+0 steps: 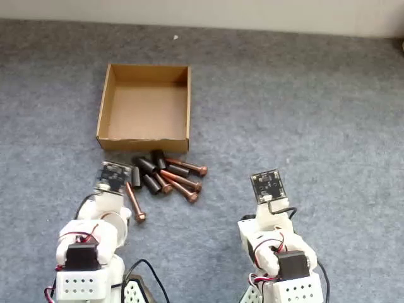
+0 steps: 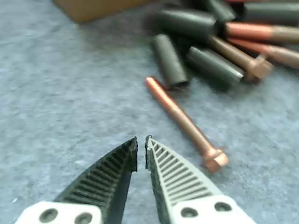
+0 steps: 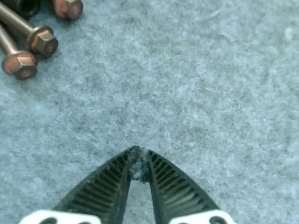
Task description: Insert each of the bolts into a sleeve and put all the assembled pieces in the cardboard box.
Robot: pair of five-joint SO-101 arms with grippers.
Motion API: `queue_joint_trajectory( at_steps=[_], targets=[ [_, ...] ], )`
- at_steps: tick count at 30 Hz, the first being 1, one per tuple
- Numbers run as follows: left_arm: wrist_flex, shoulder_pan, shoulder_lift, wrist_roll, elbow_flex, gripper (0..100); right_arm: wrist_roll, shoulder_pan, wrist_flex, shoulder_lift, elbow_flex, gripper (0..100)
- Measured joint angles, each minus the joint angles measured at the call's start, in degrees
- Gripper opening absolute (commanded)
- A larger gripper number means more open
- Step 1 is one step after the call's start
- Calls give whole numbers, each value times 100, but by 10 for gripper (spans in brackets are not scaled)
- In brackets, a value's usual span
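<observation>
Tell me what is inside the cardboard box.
The cardboard box shows a bare brown floor; the bolts and sleeves lie outside. Its near wall hides a strip of floor.

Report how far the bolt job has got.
Done: nothing; the cardboard box holds no pieces. In hand: nothing; the left gripper, fingers slightly open, hangs near a lone bolt, the right gripper over bare carpet. Left: the bolts and sleeves piled by the box, seemingly unjoined, need assembling and boxing.
</observation>
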Motion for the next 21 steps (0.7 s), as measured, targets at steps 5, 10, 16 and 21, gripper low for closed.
queue_joint_trajectory(
  at_steps=[5, 10, 16, 21],
  targets=[
    [0, -809, -26, 0, -396, 70, 0, 18, 0, 0, 0, 5],
    [-9, -1547, -26, 0, -492, 72, 0, 835, -35, 0, -9, 6],
    [-149, -1960, -44, 0, -431, 73, 1152, 1002, -756, 0, -237, 30],
    [-396, -1960, -26, 0, -325, 74, 1178, 756, -905, 0, -651, 73]
  ],
)
